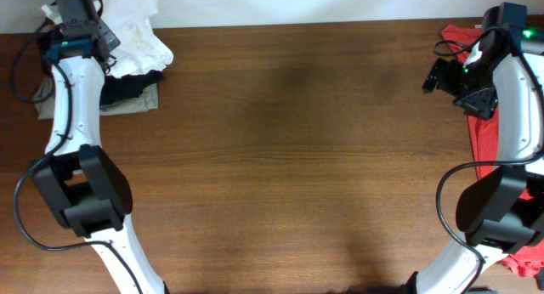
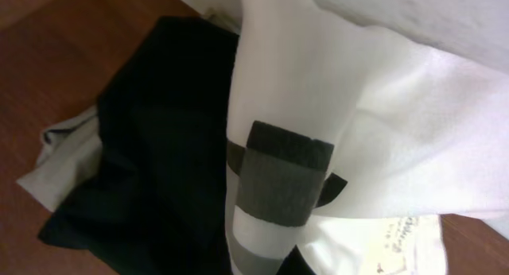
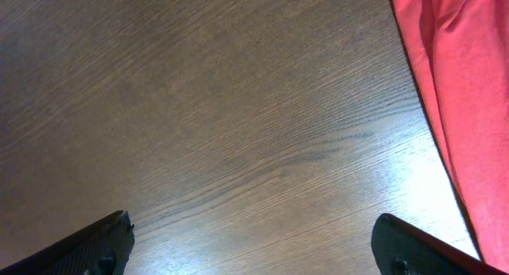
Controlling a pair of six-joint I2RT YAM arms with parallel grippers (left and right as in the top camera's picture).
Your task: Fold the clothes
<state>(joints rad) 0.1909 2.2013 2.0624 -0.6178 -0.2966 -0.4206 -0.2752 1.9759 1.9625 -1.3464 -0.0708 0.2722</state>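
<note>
The white T-shirt (image 1: 136, 31) lies bunched at the table's far left corner, its dark-striped graphic partly showing. In the left wrist view it (image 2: 398, 108) fills the right side, and a label with small print shows at the bottom. My left gripper (image 1: 104, 39) is at the shirt's left edge. Its fingertips pinch the white cloth, so it is shut on the shirt. My right gripper (image 1: 435, 75) is open and empty (image 3: 258, 247) above bare wood at the far right.
A black garment (image 1: 127, 86) (image 2: 159, 148) on a beige one (image 1: 136, 103) (image 2: 64, 160) lies just under and in front of the white shirt. A red shirt (image 1: 489, 141) (image 3: 469, 84) lies along the table's right edge beside the right arm. The brown wooden table (image 1: 289, 158) spans the middle.
</note>
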